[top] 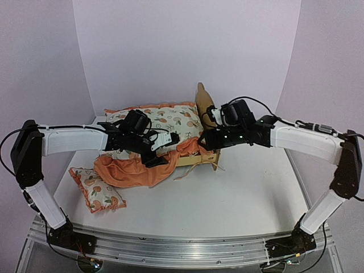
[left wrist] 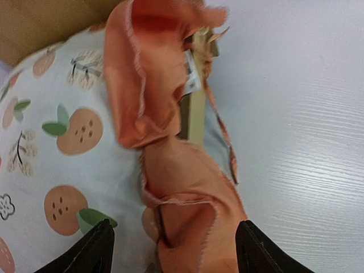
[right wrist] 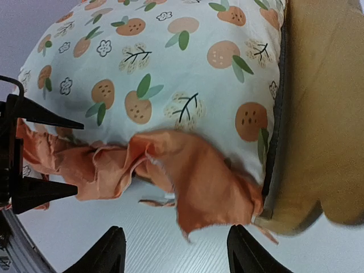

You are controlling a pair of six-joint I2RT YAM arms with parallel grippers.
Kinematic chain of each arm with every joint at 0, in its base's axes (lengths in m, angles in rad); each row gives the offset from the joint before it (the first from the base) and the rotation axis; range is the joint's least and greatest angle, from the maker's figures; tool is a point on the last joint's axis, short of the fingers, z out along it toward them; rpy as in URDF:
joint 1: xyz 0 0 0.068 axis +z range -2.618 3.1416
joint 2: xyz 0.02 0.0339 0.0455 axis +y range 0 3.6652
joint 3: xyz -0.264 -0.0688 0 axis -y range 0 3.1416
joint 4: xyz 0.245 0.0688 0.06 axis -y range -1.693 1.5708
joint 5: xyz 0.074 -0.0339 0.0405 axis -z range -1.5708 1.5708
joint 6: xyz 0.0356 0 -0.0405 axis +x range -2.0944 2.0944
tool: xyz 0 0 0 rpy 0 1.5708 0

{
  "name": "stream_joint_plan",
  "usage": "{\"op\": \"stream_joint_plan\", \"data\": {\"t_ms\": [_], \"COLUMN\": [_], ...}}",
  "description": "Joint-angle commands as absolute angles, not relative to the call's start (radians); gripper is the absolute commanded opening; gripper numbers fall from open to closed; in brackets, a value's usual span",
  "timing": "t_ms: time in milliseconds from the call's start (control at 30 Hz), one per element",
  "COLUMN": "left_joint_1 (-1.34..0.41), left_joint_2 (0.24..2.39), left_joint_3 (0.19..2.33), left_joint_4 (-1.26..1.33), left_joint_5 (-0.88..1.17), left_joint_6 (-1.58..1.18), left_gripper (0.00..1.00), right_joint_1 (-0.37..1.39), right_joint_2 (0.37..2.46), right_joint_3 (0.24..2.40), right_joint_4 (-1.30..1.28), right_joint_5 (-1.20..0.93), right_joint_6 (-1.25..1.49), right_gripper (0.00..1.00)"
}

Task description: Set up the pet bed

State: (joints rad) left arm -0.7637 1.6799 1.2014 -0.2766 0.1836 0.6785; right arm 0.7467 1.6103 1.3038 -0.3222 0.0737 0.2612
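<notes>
My left gripper [left wrist: 173,227], right gripper [right wrist: 176,236] both agape, empty. Best drape cushion [right wrist: 159,62] ruffle [right wrist: 199,170] over pet bed [right wrist: 318,114] rail evenly, no bunching.

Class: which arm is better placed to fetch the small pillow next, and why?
Left, probably: the small pillow lies left on the table, near the left arm; the right arm is farther, by the pet bed's headboard.

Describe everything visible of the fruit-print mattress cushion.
The mattress cushion is a plump, soft fabric pad: white with orange fruit, green leaves and small flowers, edged with a frayed orange ruffle. It lies on the pet bed, one end against the wooden headboard, the ruffle spilling crumpled over the near rail onto the table. The open left end effector straddles the ruffle.
</notes>
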Motion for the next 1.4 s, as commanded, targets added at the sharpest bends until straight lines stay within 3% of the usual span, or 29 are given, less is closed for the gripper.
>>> {"op": "stream_joint_plan", "data": {"t_ms": [0, 100, 200, 267, 367, 433, 567, 867, 933, 1000, 1100, 1167, 1267, 1367], "left_joint_1": [-0.758, -0.758, -0.758, -0.757, -0.751, -0.733, -0.699, -0.687, -0.687, -0.687, -0.687, -0.687, -0.687, -0.685], "left_joint_2": [1.757, 1.794, 1.809, 1.813, 1.804, 1.791, 1.773, 1.758, 1.759, 1.761, 1.763, 1.766, 1.780, 1.800], "left_joint_3": [1.278, 1.308, 1.314, 1.321, 1.328, 1.336, 1.329, 1.288, 1.291, 1.297, 1.334, 1.380, 1.483, 1.584], "left_joint_4": [-0.344, -0.331, -0.309, -0.314, -0.335, -0.358, -0.407, -0.448, -0.464, -0.484, -0.541, -0.589, -0.657, -0.675], "left_joint_5": [0.095, 0.107, 0.135, 0.138, 0.145, 0.170, 0.234, 0.311, 0.333, 0.349, 0.390, 0.427, 0.465, 0.454], "left_joint_6": [0.500, 0.478, 0.468, 0.462, 0.461, 0.462, 0.509, 0.652, 0.682, 0.705, 0.741, 0.755, 0.743, 0.697], "left_gripper": [0.73, 0.68, 0.56, 0.34, 0.04, 0.00, 0.00, 0.00, 0.03, 0.13, 0.41, 0.54, 0.63, 0.72], "right_joint_1": [0.746, 0.746, 0.746, 0.746, 0.744, 0.737, 0.692, 0.678, 0.679, 0.678, 0.678, 0.677, 0.670, 0.659], "right_joint_2": [1.760, 1.835, 1.867, 1.841, 1.757, 1.688, 1.587, 1.567, 1.561, 1.541, 1.491, 1.451, 1.413, 1.446], "right_joint_3": [1.442, 1.498, 1.509, 1.481, 1.412, 1.374, 1.292, 1.151, 1.128, 1.092, 1.072, 1.102, 1.214, 1.361], "right_joint_4": [-0.357, -0.357, -0.366, -0.371, -0.379, -0.396, -0.406, -0.453, -0.487, -0.536, -0.649, -0.696, -0.708, -0.708], "right_joint_5": [0.107, 0.052, 0.080, 0.120, 0.149, 0.148, 0.047, -0.117, -0.172, -0.180, -0.112, -0.083, -0.054, 0.066], "right_joint_6": [0.186, 0.185, 0.198, 0.194, 0.151, 0.124, 0.110, 0.022, -0.015, -0.058, -0.086, -0.081, -0.044, 0.029], "right_gripper": [0.61, 0.54, 0.23, 0.03, 0.00, 0.00, 0.00, 0.00, 0.06, 0.13, 0.28, 0.38, 0.58, 0.69]}}
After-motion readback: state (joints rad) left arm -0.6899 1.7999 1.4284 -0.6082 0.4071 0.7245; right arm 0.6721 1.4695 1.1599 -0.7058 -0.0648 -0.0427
